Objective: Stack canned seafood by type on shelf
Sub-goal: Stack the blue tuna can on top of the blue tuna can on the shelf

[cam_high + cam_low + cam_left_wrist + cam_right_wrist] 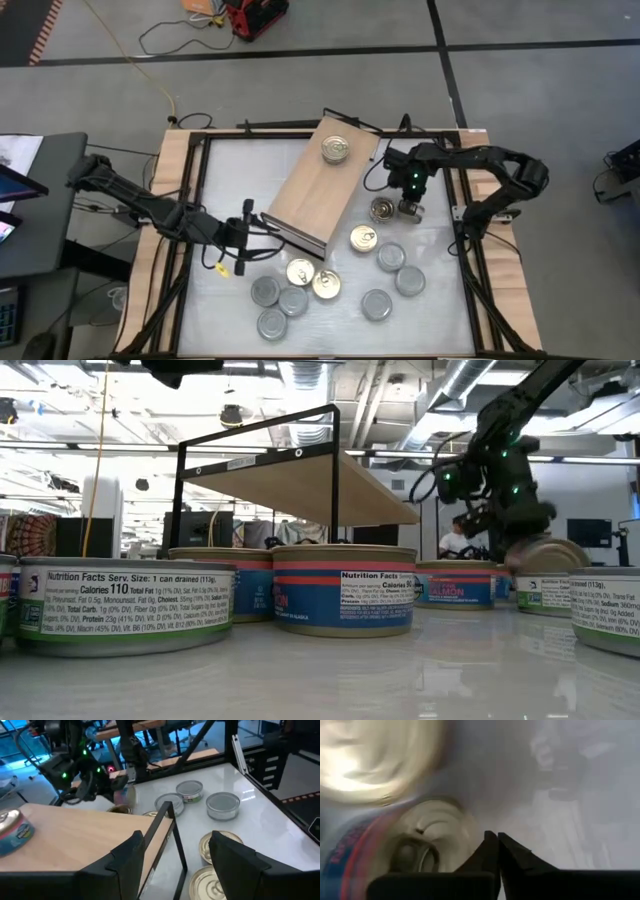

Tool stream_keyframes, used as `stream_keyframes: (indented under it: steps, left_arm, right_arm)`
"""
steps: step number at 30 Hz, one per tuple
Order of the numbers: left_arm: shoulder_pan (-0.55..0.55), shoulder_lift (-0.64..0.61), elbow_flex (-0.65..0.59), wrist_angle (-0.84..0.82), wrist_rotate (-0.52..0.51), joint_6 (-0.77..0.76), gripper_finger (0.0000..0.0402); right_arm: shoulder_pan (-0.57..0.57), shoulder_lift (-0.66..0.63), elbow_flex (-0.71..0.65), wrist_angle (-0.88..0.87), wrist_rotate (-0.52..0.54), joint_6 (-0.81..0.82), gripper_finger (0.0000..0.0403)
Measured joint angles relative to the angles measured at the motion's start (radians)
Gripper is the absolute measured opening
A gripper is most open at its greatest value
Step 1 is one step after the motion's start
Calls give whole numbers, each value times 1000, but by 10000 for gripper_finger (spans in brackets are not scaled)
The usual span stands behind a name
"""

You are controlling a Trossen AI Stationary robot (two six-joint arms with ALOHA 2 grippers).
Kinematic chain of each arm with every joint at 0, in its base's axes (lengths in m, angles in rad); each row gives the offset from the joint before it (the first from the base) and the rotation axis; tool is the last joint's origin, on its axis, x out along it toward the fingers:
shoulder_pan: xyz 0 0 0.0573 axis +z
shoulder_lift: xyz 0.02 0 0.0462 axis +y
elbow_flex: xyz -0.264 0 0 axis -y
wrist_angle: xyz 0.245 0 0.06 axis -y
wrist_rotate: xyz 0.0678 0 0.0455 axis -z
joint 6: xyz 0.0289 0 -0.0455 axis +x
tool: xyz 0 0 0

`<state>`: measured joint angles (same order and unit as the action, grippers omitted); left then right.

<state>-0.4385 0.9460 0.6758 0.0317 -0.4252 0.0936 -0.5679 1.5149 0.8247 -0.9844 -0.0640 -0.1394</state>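
Note:
The shelf, a light board on a black frame, stands aslant mid-table with one can on its far end. Several gold-lidded and silver-lidded cans stand on the table near it. My right gripper points down, shut with nothing between its fingers, right of the shelf beside a tilted red-and-blue can. In the low view that can's gold lid faces the camera. My left gripper is open, just short of the shelf's near corner post. My right gripper's shut fingertips stand close beside the tilted can's lid rim, coming from above. Motion blur hides the spot, so I cannot tell whether they touch it.
Silver-lidded cans and a gold one sit just near of the right gripper. More cans cluster near the left gripper. Black rails frame the table. The shelf board's near half is bare.

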Motion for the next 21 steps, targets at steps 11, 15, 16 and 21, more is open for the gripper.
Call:
stream_keyframes:
  steps: [11, 15, 16, 21]
  left_arm:
    - [0, -14, 0, -65, -36, 9, 210]
    - [0, -13, 0, -66, -74, 19, 210]
    - [0, -13, 0, -65, -84, 24, 210]
    - [0, -13, 0, -65, -119, 34, 210]
  right_arm:
    - [-145, -74, 26, -20, 108, 8, 66]
    - [-135, -169, 109, -113, 131, 35, 92]
    - [-117, -195, 131, -138, 133, 36, 101]
    - [30, -315, 209, -193, 148, 103, 166]
